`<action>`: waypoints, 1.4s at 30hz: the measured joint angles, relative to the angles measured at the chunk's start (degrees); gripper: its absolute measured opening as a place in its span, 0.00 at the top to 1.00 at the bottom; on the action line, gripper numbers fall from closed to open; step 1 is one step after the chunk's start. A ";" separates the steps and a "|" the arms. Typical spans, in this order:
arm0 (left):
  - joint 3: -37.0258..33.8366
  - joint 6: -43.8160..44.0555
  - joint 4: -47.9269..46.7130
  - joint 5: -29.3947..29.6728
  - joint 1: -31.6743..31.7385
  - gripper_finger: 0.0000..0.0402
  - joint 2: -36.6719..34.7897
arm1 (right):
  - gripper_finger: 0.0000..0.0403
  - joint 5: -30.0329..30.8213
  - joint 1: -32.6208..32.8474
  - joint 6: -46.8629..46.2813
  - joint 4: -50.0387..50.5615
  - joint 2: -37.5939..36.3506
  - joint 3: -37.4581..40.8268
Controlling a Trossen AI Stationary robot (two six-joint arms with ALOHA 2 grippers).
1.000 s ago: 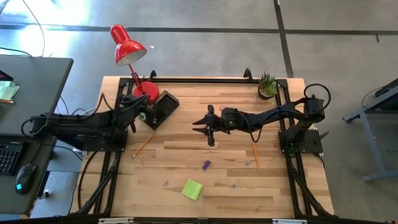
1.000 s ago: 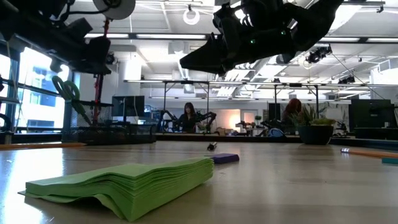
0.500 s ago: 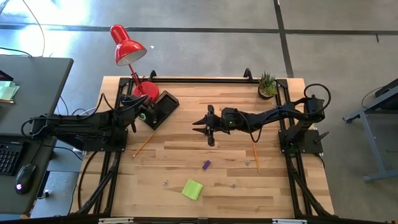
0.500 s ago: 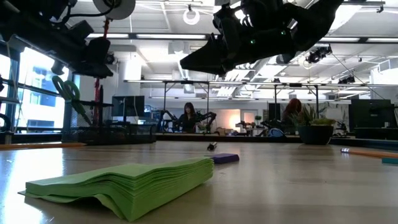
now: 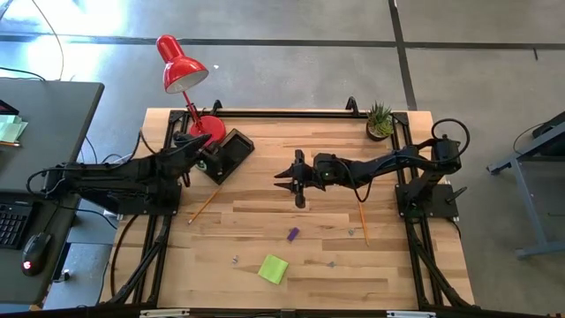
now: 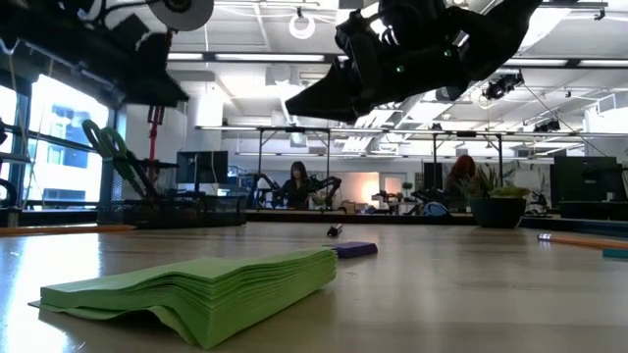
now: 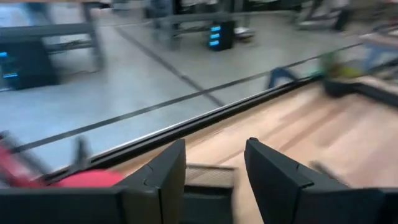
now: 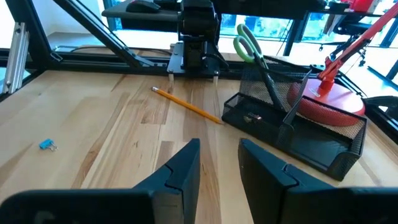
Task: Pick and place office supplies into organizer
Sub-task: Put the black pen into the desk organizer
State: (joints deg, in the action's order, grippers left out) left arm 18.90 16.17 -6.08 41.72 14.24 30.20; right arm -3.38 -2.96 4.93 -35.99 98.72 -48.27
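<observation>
While the high view looks straight down on the worktop (image 5: 265,221), the organizer (image 5: 226,155) sits at an angle just beside the red lamp's base (image 5: 210,127), and the left gripper (image 5: 196,150) hangs at the organizer's outer edge, its fingers too dark there to tell their spread. The right gripper (image 5: 297,179) hovers well apart from the organizer, toward the middle of the worktop, fingers parted. One orange pencil (image 5: 203,205) lies near the organizer, a second pencil (image 5: 362,221) far from it; the purple piece (image 5: 292,234) and the lime-green sticky-note pad (image 5: 273,268) lie less far off. In the low view the sticky-note pad (image 6: 206,284) fills the foreground, the purple piece (image 6: 355,249) lies behind it, and the green-handled scissors (image 6: 116,157) lean in the organizer (image 6: 172,210). The left wrist view shows the left gripper (image 7: 214,171) with a narrow gap between its fingers and nothing held, the organizer (image 7: 208,177) just beyond them. The right wrist view shows the right gripper (image 8: 219,163) with fingers apart and empty; ahead, the scissors (image 8: 252,50) lean in the organizer (image 8: 292,134), a pencil (image 8: 186,106) beside it, and a small blue clip (image 8: 46,145) well away.
</observation>
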 joint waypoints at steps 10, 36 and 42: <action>5.88 -1.69 -6.75 -24.40 -0.04 0.68 -2.10 | 0.75 -0.01 -0.18 0.00 1.46 -0.02 0.00; 7.77 -14.53 -5.88 -29.08 0.00 0.83 0.87 | 0.75 8.52 -3.08 61.30 67.95 8.03 -28.78; 7.75 -14.90 -6.06 -29.08 0.00 0.83 0.54 | 0.75 7.75 -4.54 63.05 79.05 18.20 -39.25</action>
State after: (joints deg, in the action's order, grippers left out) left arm 26.65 1.27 -12.14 12.64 14.24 30.74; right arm 4.37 -7.50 67.99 43.07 116.92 -87.52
